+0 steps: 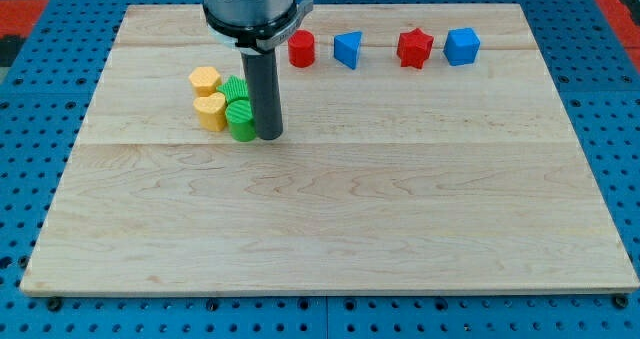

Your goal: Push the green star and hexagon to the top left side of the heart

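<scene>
A yellow hexagon (204,79) and a yellow heart (210,110) sit at the upper left of the wooden board (330,229). A green star (235,88) lies just right of them, touching a green round block (241,120) below it. My tip (268,136) rests on the board just right of the green round block, touching or nearly touching it. The rod hides the star's right edge.
Along the view's top stand a red cylinder (302,49), a blue triangular block (347,50), a red star (414,48) and a blue cube-like block (461,46). Blue pegboard surrounds the board.
</scene>
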Controlling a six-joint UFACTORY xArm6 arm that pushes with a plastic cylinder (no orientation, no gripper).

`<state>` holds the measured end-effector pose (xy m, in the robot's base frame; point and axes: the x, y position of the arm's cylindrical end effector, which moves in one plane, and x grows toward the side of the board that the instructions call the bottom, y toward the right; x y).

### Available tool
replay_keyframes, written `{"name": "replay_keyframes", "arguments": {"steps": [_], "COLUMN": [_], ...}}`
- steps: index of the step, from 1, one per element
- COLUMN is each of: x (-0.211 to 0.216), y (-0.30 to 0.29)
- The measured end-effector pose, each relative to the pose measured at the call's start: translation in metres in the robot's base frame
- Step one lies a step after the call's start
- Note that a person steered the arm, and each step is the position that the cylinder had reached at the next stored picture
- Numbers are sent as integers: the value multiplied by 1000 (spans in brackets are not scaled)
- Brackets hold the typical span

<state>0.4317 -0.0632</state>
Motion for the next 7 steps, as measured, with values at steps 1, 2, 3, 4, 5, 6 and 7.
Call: {"name": "replay_keyframes", "arguments": {"steps": [1,2,3,4,5,6,7], "x": [3,4,4,5,-20,-48,-75], "y": [-7,-32,-66,-20,6,-37,-79]}}
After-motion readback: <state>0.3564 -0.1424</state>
